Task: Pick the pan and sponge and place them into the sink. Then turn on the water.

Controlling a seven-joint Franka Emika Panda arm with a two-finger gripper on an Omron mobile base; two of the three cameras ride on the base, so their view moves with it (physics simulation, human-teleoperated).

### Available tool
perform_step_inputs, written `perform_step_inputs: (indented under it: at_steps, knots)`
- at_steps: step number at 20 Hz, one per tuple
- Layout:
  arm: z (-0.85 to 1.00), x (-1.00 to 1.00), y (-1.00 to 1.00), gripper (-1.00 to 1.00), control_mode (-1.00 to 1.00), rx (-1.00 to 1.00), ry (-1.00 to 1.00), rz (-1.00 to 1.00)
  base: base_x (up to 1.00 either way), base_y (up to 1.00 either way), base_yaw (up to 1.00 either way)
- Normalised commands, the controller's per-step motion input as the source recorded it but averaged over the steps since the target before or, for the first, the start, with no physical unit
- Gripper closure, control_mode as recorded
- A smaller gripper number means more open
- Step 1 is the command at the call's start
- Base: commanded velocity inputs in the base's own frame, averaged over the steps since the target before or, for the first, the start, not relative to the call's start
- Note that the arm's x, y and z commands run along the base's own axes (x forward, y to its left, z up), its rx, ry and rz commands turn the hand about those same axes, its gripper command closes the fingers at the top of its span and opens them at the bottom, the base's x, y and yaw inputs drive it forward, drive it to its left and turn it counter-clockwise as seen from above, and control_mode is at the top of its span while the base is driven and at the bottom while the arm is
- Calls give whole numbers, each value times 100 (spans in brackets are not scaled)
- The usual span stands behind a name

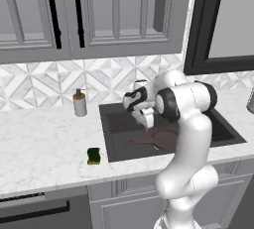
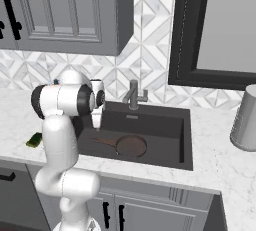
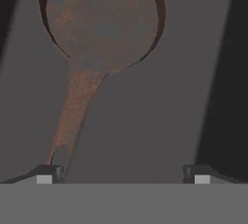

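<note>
The dark reddish-brown pan (image 1: pixel 159 139) (image 2: pixel 131 146) lies flat on the floor of the dark grey sink (image 1: pixel 124 122) (image 2: pixel 167 127), its handle pointing left. My gripper (image 1: pixel 148 120) (image 2: pixel 96 120) (image 3: pixel 121 173) hangs just above the handle end, pointing down, open, with nothing between the fingers. In the hand view the pan (image 3: pixel 101 19) sits at the top and its handle runs down to beside the left fingertip (image 3: pixel 46 174). The green and yellow sponge (image 1: pixel 94 155) (image 2: pixel 34 140) rests on the counter left of the sink. No water runs from the faucet (image 2: pixel 134 94).
A soap dispenser (image 1: pixel 80 103) stands on the counter behind and left of the sink. A grey metal container (image 2: pixel 246 117) (image 1: pixel 251 100) stands on the counter to the right. Wall cabinets hang above, and a dark-framed window is at the right.
</note>
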Motion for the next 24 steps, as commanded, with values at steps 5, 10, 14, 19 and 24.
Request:
perform_step_inputs:
  at_steps: [5,10,14,19,24]
  knots:
    - [79,-40,51,-100,-100,0,0,63,0,0,0]
    - [30,-53,32,-100,-100,0,3,81,0,0,0]
    - [28,-63,27,-100,-100,12,-1,58,0,0,0]
    - [23,-24,23,-100,-100,25,-2,49,0,0,0]
    - [2,-11,35,-100,-100,21,0,49,0,0,0]
